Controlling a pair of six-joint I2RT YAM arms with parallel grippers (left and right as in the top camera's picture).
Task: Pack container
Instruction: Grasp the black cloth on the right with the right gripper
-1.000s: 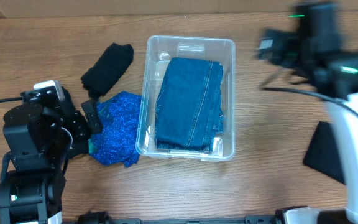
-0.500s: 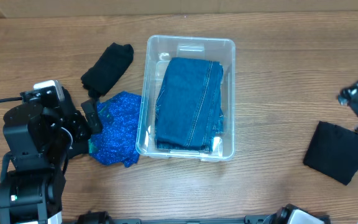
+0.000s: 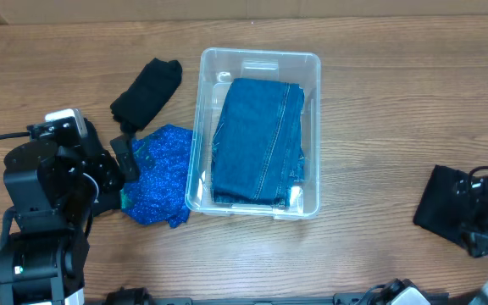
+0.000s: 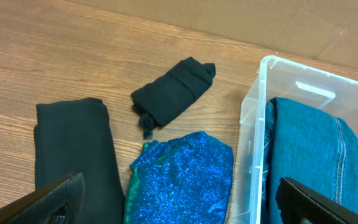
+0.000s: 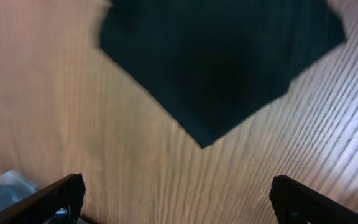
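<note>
The clear plastic container point(image 3: 312, 135) stands mid-table with folded blue jeans point(image 3: 257, 140) inside; it also shows in the left wrist view point(image 4: 253, 124) with the jeans point(image 4: 309, 162). A sparkly blue cloth point(image 3: 161, 174) point(image 4: 182, 177) lies left of it, beside a rolled black garment point(image 3: 146, 91) point(image 4: 173, 93) and a flat black cloth point(image 4: 73, 149). My left gripper point(image 4: 179, 208) is open and empty above the blue cloth. My right gripper point(image 5: 179, 199) is open and empty over a folded black cloth point(image 5: 219, 59) point(image 3: 443, 207) at the right.
A cardboard sheet point(image 4: 260, 18) lies along the table's far edge. The left arm's body point(image 3: 49, 186) covers the table's left front. The right arm point(image 3: 481, 220) sits at the right front edge.
My right arm has swung from the far right corner down to the front right, ending over the folded black cloth. The left arm has not moved.
</note>
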